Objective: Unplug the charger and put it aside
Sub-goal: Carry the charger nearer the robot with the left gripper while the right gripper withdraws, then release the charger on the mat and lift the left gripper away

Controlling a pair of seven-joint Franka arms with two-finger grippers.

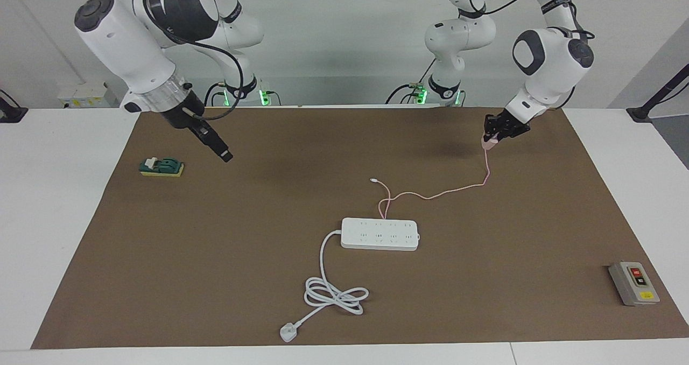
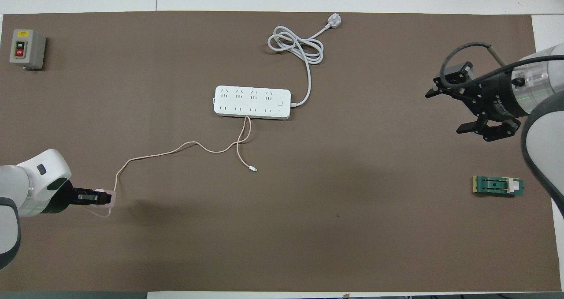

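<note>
Legible writing is limited to the grey switch box in the upper left of the overhead frame: its two buttons read "ON" and "OFF". No brand marks can be made out elsewhere.

The bench is white and covered by a matte brown mat. A long white plastic power strip with rows of sockets lies centre frame in the overhead view; its thick white cord loops into a coil and ends in a white plug near the top edge.

The charger, a small pale pink cube, is out of the strip and clamped in the left tool, upper right of the facing frame, raised above the mat. Its thin pink cable hangs down, trails across the mat to just beside the power strip and loops back to a small free connector.

The right tool, at the right edge of the overhead frame, hangs in the air with fingers spread wide, holding nothing. Below it in that frame, a green rectangular block on a yellow base with a white part at one end rests on the mat.
</note>
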